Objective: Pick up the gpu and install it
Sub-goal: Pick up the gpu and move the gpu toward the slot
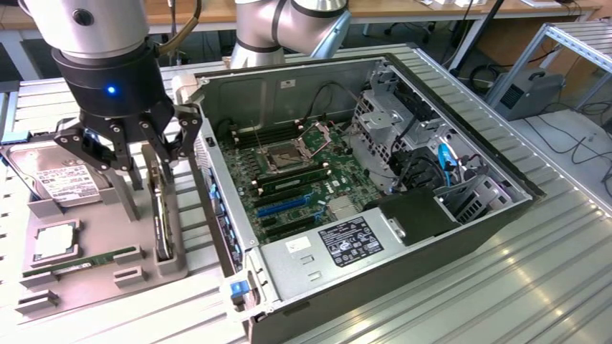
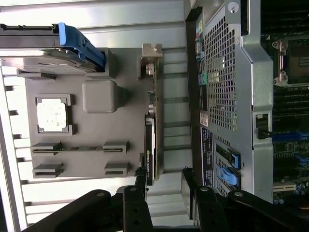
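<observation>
Black jaws of mine hang partly open over the gpu (image 2: pixel 150 140), holding nothing.
It stands on its thin edge in a slot of the gray holder (image 2: pixel 87 159). One end sits between my two fingers (image 2: pixel 188 186), closer to one of them. A square chip (image 2: pixel 51 116), a green memory stick (image 1: pixel 82 264) and a hard drive (image 1: pixel 57 179) rest in the same holder. The open computer case (image 1: pixel 478 222) sits just beside it on the metal table (image 1: pixel 535 287).

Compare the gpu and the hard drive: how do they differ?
The gpu is a thin card standing on edge; the hard drive is a boxy silver block showing its white label. The open gripper hangs over the gpu, not the hard drive. Both sit in the grey tray.
</observation>
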You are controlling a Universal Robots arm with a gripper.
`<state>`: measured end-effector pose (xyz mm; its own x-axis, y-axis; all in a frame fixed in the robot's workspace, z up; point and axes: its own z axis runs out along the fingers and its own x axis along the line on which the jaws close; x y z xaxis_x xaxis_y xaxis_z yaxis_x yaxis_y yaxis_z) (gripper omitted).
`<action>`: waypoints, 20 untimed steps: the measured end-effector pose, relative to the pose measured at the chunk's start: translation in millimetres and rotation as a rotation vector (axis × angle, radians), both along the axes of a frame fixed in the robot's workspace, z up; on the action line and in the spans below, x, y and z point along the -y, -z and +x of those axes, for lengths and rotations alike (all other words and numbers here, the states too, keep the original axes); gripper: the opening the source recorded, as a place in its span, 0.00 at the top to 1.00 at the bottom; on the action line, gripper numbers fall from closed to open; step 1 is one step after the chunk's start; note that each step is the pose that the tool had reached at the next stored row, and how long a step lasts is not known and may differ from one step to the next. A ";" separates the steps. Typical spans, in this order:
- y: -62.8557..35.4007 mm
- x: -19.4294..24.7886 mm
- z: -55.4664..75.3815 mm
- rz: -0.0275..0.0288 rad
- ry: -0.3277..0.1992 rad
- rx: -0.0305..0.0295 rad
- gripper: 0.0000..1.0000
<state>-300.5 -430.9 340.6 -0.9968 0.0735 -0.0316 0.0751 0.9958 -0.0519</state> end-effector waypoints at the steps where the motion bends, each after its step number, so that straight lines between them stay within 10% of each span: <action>1: 0.2 0.0 0.0 -0.0008 0.000 0.0000 0.58; 20: 2.9 0.0 0.0 -0.0166 0.000 0.0000 0.58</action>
